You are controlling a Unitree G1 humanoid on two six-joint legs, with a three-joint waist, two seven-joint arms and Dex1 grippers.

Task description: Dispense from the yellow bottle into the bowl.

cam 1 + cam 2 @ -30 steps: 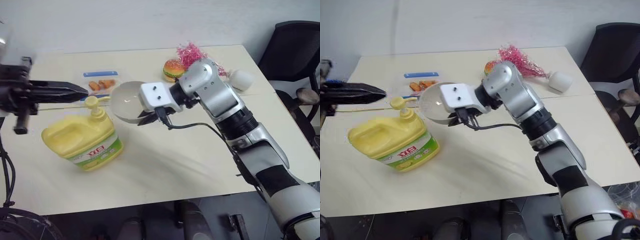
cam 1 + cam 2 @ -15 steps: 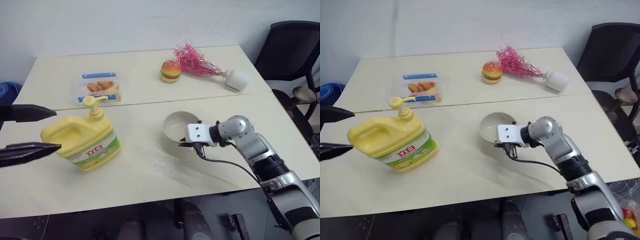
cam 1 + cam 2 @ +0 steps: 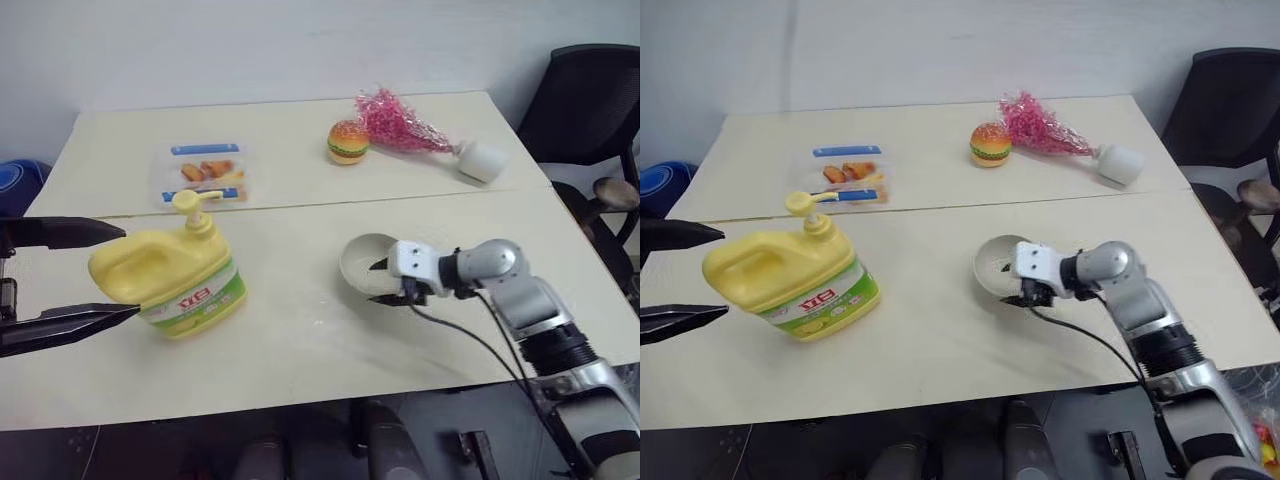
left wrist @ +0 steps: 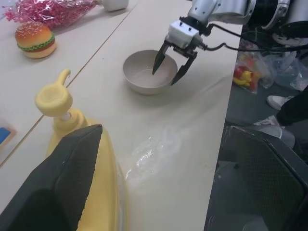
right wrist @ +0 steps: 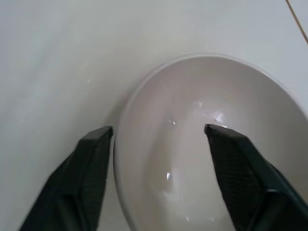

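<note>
Yellow bottle (image 3: 165, 282), upright on the desk (image 3: 300, 350) toward 9 o'clock of the head view, pump top (image 3: 190, 205) uppermost, label facing 5 o'clock. Flanked by the two black fingers of the left end effector (image 3: 95, 272), spread wide: one finger at the bottle's 10 o'clock, the other at its 8 o'clock; contact with the bottle not discernible. Bowl (image 3: 368, 266), upright on the desk at about 3 o'clock of the bottle, well apart from it. Right end effector (image 4: 169, 63) at the bowl's 3 o'clock edge, parted and straddling the rim: one finger (image 5: 91, 163) outside the wall, the other (image 5: 236, 163) over the inside. Not gripped. Beyond, toward 12 o'clock: clear food box (image 3: 203, 172), toy burger (image 3: 347, 141), pink flowers (image 3: 400, 122) in a toppled white vase (image 3: 481, 160).
</note>
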